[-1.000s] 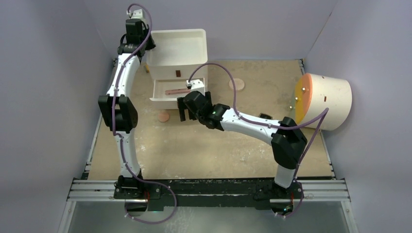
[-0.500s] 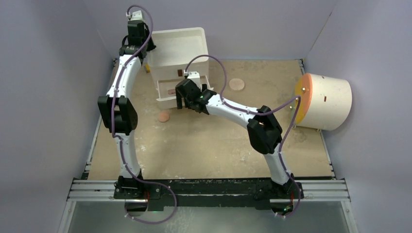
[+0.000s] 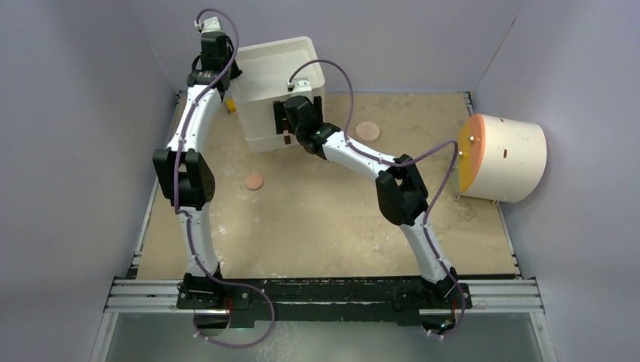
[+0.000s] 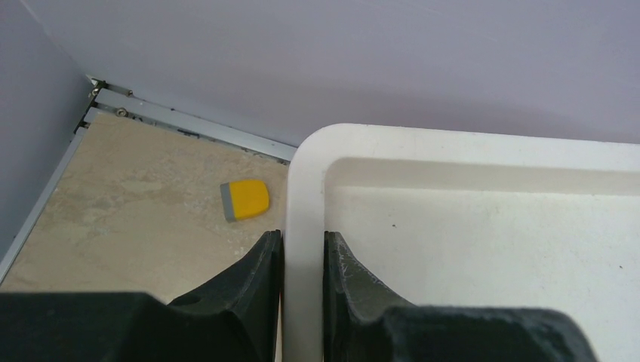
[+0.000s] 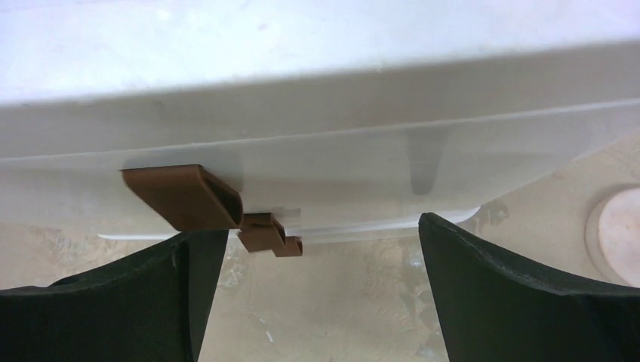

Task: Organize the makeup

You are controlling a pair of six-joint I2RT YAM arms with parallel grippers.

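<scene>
A white drawer box (image 3: 275,79) stands at the back left, its lower drawer (image 3: 264,141) pushed in. My left gripper (image 3: 226,75) is shut on the box's left rim (image 4: 303,196), one finger on each side of the wall. My right gripper (image 3: 285,124) hangs open against the box front, its fingers (image 5: 483,286) either side of two brown handles (image 5: 185,197). Of the makeup, one round peach disc (image 3: 254,182) lies on the table in front of the box. A second peach disc (image 3: 367,130) lies to the box's right and shows at the edge of the right wrist view (image 5: 615,234).
A small yellow block (image 4: 245,200) lies on the table left of the box, near the back corner. A big cream cylinder with an orange face (image 3: 502,157) lies on its side at the right edge. Purple walls close in the back and sides.
My right gripper moved back against the drawer front, and the open drawer with the pink stick slid shut. The box shifted slightly backward. The left gripper kept its hold.
</scene>
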